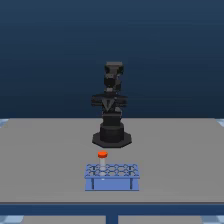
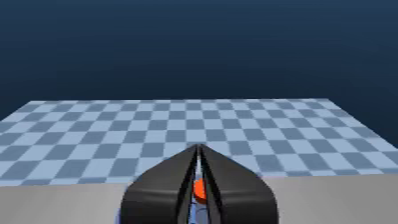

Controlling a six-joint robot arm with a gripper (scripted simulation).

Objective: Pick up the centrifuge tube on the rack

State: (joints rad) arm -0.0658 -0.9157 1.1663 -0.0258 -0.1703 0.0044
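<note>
- While the arm (image 1: pixel 111 107) is standing upright at the centre of the exterior frame, the blue rack (image 1: pixel 111 176) is sitting on the grey surface (image 1: pixel 45 160) below it, in the lower centre.
- The centrifuge tube (image 1: pixel 102 156) is rising from the rack's upper left, its orange-red cap showing.
- In the wrist view, the dark fingers (image 2: pixel 160 192) are meeting at their tips, with an orange patch showing in the slit between them; what that patch is cannot be told.

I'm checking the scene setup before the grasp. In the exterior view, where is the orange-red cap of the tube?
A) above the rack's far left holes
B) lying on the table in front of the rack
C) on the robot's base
A: the centrifuge tube stands up from the rack at its far left holes, cap above the grid.
</note>
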